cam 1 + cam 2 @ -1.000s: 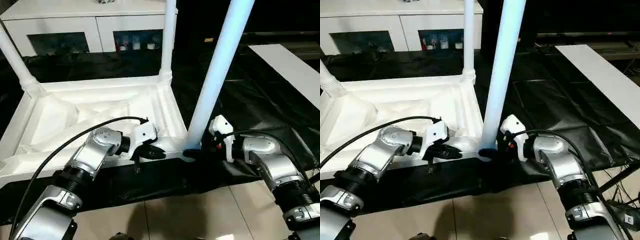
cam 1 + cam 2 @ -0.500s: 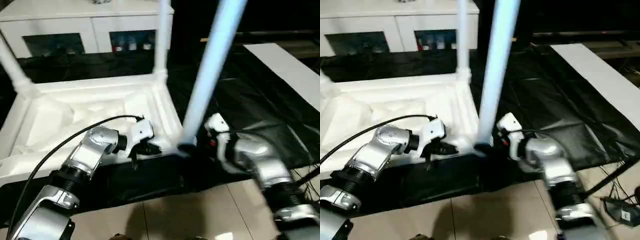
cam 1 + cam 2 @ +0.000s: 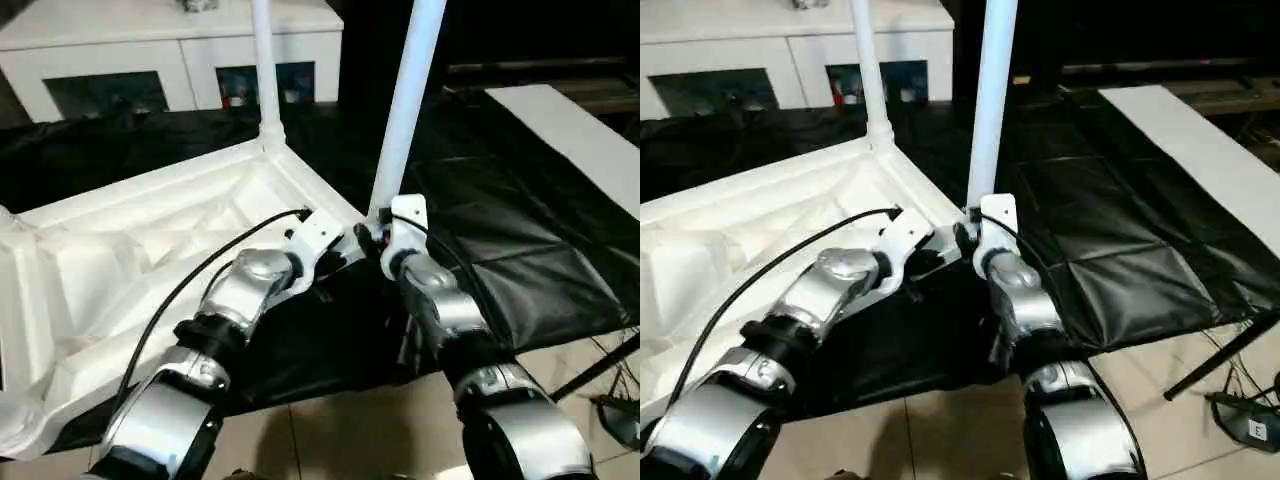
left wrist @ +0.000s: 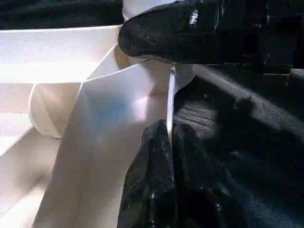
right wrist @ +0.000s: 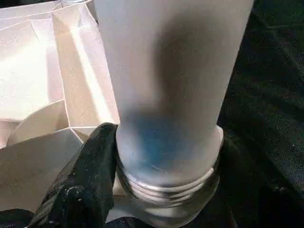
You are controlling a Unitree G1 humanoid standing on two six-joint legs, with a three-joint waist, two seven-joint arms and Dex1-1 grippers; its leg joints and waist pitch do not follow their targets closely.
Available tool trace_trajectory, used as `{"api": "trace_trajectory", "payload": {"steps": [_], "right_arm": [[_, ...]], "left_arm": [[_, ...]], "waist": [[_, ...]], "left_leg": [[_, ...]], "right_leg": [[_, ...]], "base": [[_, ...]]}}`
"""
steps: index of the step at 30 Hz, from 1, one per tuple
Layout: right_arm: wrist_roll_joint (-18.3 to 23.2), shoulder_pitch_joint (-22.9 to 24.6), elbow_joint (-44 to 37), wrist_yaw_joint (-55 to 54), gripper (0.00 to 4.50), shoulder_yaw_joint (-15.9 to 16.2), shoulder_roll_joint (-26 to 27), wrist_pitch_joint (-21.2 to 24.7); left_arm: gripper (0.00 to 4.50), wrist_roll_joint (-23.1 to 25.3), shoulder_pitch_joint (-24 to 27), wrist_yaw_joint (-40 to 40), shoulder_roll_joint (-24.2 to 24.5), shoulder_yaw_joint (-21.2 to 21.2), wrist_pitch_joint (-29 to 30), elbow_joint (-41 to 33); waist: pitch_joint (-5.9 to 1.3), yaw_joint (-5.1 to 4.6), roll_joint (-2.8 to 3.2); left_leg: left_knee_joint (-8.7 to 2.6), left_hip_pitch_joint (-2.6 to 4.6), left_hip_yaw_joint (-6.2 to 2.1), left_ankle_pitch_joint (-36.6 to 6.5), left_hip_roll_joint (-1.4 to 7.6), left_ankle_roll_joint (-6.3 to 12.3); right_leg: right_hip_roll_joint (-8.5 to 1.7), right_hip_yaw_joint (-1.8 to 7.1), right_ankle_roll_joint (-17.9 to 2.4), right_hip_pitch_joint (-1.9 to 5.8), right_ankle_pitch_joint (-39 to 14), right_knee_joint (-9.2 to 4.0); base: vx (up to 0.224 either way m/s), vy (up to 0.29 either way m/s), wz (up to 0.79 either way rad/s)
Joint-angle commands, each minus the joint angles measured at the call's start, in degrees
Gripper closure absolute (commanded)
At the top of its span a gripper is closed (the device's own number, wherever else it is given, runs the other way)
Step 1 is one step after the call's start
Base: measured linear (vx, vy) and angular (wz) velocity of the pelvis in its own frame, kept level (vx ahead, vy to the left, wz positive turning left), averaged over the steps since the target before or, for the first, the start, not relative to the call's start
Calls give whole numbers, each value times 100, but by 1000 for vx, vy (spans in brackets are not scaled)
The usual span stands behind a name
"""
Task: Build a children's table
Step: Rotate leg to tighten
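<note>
The white tabletop [image 3: 150, 240] lies upside down on a black sheet, ribbed underside up. One white leg [image 3: 264, 70] stands in its far corner socket. A second leg [image 3: 405, 110] rises from the near right corner. In the right wrist view its threaded base [image 5: 166, 180] sits at the socket, and my right gripper [image 3: 372, 240] is shut on it, with one black finger [image 5: 90, 180] against its side. My left gripper [image 3: 335, 262] is right beside that corner. Its two fingers [image 4: 152, 180] are shut on the thin edge of the tabletop's rim [image 4: 169, 104].
A white cabinet [image 3: 180, 50] with glass-fronted compartments stands behind the tabletop. A long white board [image 3: 570, 130] lies at the far right on the black sheet [image 3: 500, 230]. Tiled floor [image 3: 330, 440] runs along the front, with a thin black stand leg [image 3: 600, 370] at the right.
The tabletop has shifted and turned. Both grippers stay at the same corner, now close together, and the near leg stands more upright.
</note>
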Motion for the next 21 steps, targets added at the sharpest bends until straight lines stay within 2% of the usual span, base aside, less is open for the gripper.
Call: {"api": "trace_trajectory", "payload": {"steps": [1, 4, 5, 6, 7, 8, 9, 10, 12, 14, 16, 17, 18, 21], "right_arm": [[22, -4, -150, 655, 124, 406, 598, -170], [14, 71, -400, 799, 104, 344, 433, -448], [7, 125, -536, 809, 90, 334, 290, -438], [12, 140, -568, 812, 74, 326, 227, -442], [7, 239, -758, 949, 65, 360, 51, -368], [-1, 309, -887, 1048, 65, 393, -65, -317], [114, 468, -1163, 1466, 65, 435, -284, -137], [196, 650, -1458, 1912, 65, 501, -525, 33], [255, 873, -1780, 2326, 65, 531, -831, 133], [259, 948, -1876, 2468, 65, 511, -925, 153], [321, 1239, -2247, 3148, 65, 513, -1441, 148], [416, 1320, -2400, 3415, 65, 545, -1612, 225], [483, 1362, -2494, 3570, 65, 566, -1705, 286], [696, 1493, -2802, 4338, 65, 742, -2033, 490]], "left_arm": [[450, 2, -67, 935, -67, 345, -85, 244], [450, 33, -17, 597, 93, 274, -253, 170], [450, 47, 43, 409, 186, 207, -323, 78], [450, 51, 63, 340, 223, 174, -351, 53], [450, 39, 127, 135, 305, 120, -412, -47], [450, 26, 172, 4, 356, 89, -447, -115], [450, 9, 239, -198, 463, 63, -388, -217], [450, 2, 314, -452, 584, 18, -403, -312], [450, -31, 414, -862, 750, -58, -494, -423], [450, -36, 443, -968, 806, -74, -489, -452], [450, -135, 608, -1752, 1151, -218, -677, -630], [450, -190, 680, -2112, 1283, -303, -767, -760], [450, -222, 723, -2323, 1357, -354, -813, -847], [450, -432, 871, -3148, 1605, -508, -626, -1293]], "waist": [[-387, 20, -86], [-387, 24, -80], [-379, -40, -88], [-390, -72, -66], [-394, -80, -58], [-397, -64, -57], [-392, -76, -57], [-403, -34, -89], [-392, 18, -92], [-385, 30, -88], [-365, 46, -93], [-350, 51, -64], [-351, 49, -76], [-344, 34, -68]], "left_leg": [[-379, 69, -6, -1098, 124, 341], [-382, 50, -13, -1113, 125, 390], [-418, -31, -52, -1111, 117, 376], [-426, -18, -64, -1169, 130, 318], [-415, 20, -63, -1197, 138, 302], [-383, 79, -44, -1141, 146, 331], [-382, 73, -37, -1098, 153, 359], [-358, 44, -25, -878, 147, 515], [-354, 51, -17, -824, 148, 600], [-359, 55, -12, -899, 150, 571], [-379, 68, -18, -1144, 159, 475], [-401, 82, -26, -1291, 182, 403], [-410, 89, -30, -1400, 182, 341], [-423, 87, -29, -1515, 194, 281]], "right_leg": [[-250, 196, -1268, 293, -877, -411], [-252, 189, -1245, 297, -914, -406], [-244, 163, -1146, 356, -976, -391], [-248, 147, -1088, 346, -1113, -401], [-255, 153, -1132, 316, -1100, -411], [-244, 174, -1252, 286, -828, -407], [-231, 182, -1317, 287, -678, -390], [-233, 180, -1416, 337, -288, -347], [-239, 175, -1452, 329, -280, -352], [-245, 179, -1464, 316, -474, -362], [-250, 176, -1388, 314, -880, -408], [-249, 185, -1348, 290, -1055, -420], [-246, 187, -1311, 288, -1181, -427], [-250, 201, -1317, 275, -1226, -423]], "base": [[0, 0, 0], [0, 0, 0], [0, 0, 0], [0, 0, 0], [0, 0, 0], [0, 0, 0], [0, 0, 0], [0, 0, 0], [0, 0, 0], [0, 0, 0], [0, 0, 0], [0, 0, 0], [0, 0, 0], [0, 0, 0]]}}
